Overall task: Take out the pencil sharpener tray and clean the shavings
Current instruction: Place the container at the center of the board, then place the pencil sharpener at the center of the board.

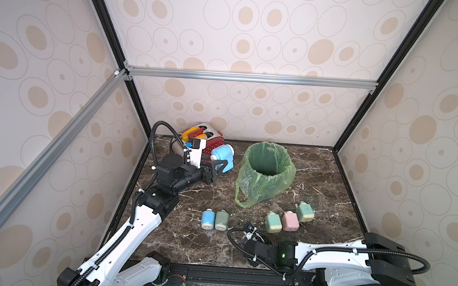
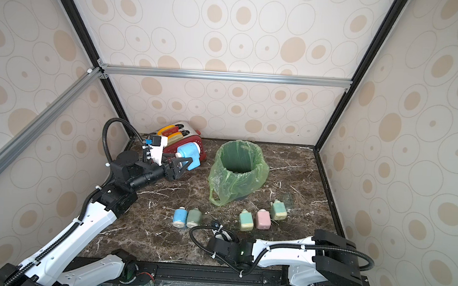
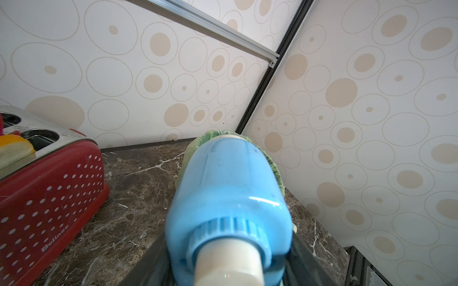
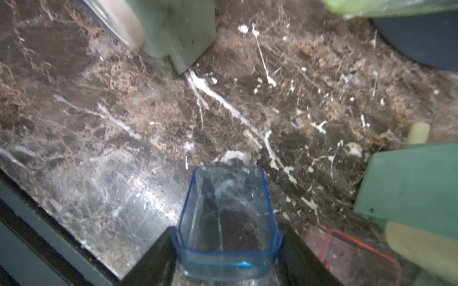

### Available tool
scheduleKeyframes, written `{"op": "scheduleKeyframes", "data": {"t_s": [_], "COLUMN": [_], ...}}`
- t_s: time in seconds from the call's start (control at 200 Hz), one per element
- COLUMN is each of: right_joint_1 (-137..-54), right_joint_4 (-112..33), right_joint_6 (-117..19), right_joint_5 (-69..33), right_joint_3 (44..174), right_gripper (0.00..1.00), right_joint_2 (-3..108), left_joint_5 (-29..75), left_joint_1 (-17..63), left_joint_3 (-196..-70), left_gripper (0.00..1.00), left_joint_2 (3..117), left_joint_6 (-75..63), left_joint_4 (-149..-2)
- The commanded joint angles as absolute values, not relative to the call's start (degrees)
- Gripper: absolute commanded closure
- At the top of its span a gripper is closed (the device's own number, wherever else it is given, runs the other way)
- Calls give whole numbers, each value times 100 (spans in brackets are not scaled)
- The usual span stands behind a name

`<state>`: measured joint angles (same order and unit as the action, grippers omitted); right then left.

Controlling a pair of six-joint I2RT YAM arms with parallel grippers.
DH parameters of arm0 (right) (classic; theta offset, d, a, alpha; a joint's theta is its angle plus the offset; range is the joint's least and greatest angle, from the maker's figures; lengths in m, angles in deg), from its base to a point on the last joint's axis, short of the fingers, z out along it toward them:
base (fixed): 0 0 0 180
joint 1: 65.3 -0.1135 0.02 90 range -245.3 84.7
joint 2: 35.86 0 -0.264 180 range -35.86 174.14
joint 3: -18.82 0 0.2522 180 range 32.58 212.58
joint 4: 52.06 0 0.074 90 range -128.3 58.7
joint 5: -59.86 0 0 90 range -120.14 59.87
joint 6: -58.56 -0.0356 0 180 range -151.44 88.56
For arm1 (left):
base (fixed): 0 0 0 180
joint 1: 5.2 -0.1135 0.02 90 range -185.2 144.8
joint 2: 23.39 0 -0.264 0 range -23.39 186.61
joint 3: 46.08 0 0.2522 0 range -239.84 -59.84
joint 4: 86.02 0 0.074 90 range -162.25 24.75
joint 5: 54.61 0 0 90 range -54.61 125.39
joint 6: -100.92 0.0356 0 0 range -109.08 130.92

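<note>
The left hand (image 1: 220, 165), left of centre in both top views, is clamped on a sky-blue pencil sharpener (image 1: 223, 155) with a cream knob, just beside the red toaster (image 1: 214, 144). The right hand (image 4: 228, 229) straddles a clear blue tray (image 4: 224, 195) near the bench's (image 4: 119, 111) front edge. I cannot tell whether its fingers press the tray.

White lettering on the red toaster (image 3: 49, 198) reads "Belines" (its last letter is blurry); no other text is legible.
</note>
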<state>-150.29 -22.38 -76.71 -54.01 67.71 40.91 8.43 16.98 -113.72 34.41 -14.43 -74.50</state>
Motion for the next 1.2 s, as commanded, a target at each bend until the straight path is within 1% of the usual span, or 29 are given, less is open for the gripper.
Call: {"op": "scheduleKeyframes", "data": {"t_s": [0.0, 0.015, 0.05, 0.16, 0.265, 0.315, 0.376, 0.451, 0.511, 0.531, 0.551, 0.651, 0.731, 0.836, 1.007, 1.197], "right_joint_1": [-15095, -15096, -15093, -15098, -15094, -15092, -15066, -14844, -14563, -14460, -14365, -13858, -13583, -13502, -13495, -13461], "right_joint_4": [-1990, -2005, -1983, -1656, -1449, -1386, -1293, -979, -895, -894, -908, -912, -876, -697, -216, -138], "right_joint_6": [-7754, -7750, -7752, -7743, -7311, -7030, -6735, -6534, -6350, -6301, -6261, -6032, -5935, -5904, -5937, -5830], "right_joint_5": [-5239, -5227, -5237, -5391, -5440, -5439, -5445, -5354, -5007, -4856, -4739, -3999, -3542, -3245, -2714, -2565], "right_joint_3": [6624, 6603, 6573, 6588, 6752, 6895, 7077, 7415, 7674, 7750, 7833, 8251, 8606, 9095, 9848, 10126], "right_gripper": [21, 17, 15, 15, 15, 14, 7, 5, 4, 3, 0, 1, 1, 1, 1, 1], "right_joint_2": [3945, 3909, 3833, 3478, 2776, 2408, 1968, 1468, 1041, 903, 746, 125, -188, -254, 284, 767], "left_joint_5": [749, 749, 744, 726, 427, 26, -617, -1559, -2141, -2270, -2382, -2900, -3374, -3812, -4146, -4298], "left_joint_1": [1669, 1672, 1671, 1675, 1669, 1674, 1676, 1733, 1892, 1968, 2070, 2582, 2868, 3075, 3280, 3394], "left_joint_3": [-11485, -11486, -11486, -11486, -11477, -11467, -11385, -11298, -11327, -11359, -11410, -11761, -11908, -12044, -12201, -12315], "left_gripper": [100, 100, 100, 100, 100, 100, 100, 100, 100, 100, 100, 100, 100, 100, 100, 100], "left_joint_2": [3385, 3387, 3384, 3378, 3404, 3455, 3511, 3631, 3761, 3797, 3830, 3995, 4123, 4212, 4297, 4391], "left_joint_6": [-1396, -1396, -1398, -1397, -1433, -1525, -1729, -2212, -2473, -2439, -2357, -1512, -1263, -906, -466, -212], "left_joint_4": [-7788, -7788, -7788, -7796, -7959, -8206, -8759, -9666, -10170, -10157, -10076, -9005, -8687, -8243, -7707, -7335]}}
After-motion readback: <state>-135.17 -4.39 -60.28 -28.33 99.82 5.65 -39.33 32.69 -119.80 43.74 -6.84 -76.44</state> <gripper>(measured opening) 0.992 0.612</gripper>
